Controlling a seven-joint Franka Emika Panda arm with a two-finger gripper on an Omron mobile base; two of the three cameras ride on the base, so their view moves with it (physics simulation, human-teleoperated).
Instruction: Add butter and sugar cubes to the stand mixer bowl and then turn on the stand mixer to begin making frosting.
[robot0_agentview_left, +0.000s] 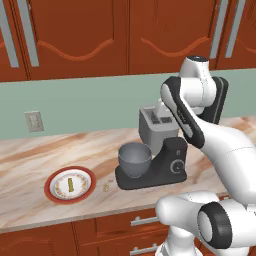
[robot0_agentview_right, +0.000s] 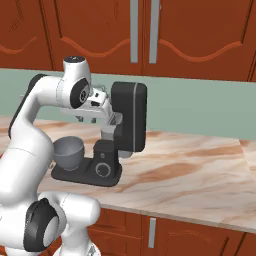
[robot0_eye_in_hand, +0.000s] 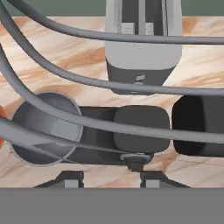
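Observation:
The butter (robot0_agentview_left: 71, 185), a small pale-yellow stick, lies on a red-rimmed white plate (robot0_agentview_left: 51, 193) at the counter's left. Two tiny tan sugar cubes sit on the counter between the plate and the stand mixer (robot0_agentview_left: 172, 162). The grey stand mixer bowl (robot0_agentview_left: 134, 159) stands on the mixer's base and looks empty (robot0_eye_in_hand: 43, 129). The mixer's head (robot0_agentview_right: 129, 117) is tilted up. My gripper (robot0_agentview_right: 86, 119) hovers above the bowl and column, pointing down, open with nothing between its fingertips (robot0_eye_in_hand: 111, 179). Grey whisk wires (robot0_eye_in_hand: 131, 39) cross close in front of the hand camera. The round dial (robot0_agentview_right: 103, 169) is on the column.
A boxy grey toaster (robot0_agentview_left: 156, 126) stands against the wall behind the mixer. The marble counter (robot0_agentview_right: 200, 165) stretches to the right of the mixer. Wooden cabinets hang above, and a wall socket (robot0_agentview_left: 34, 121) is at the left.

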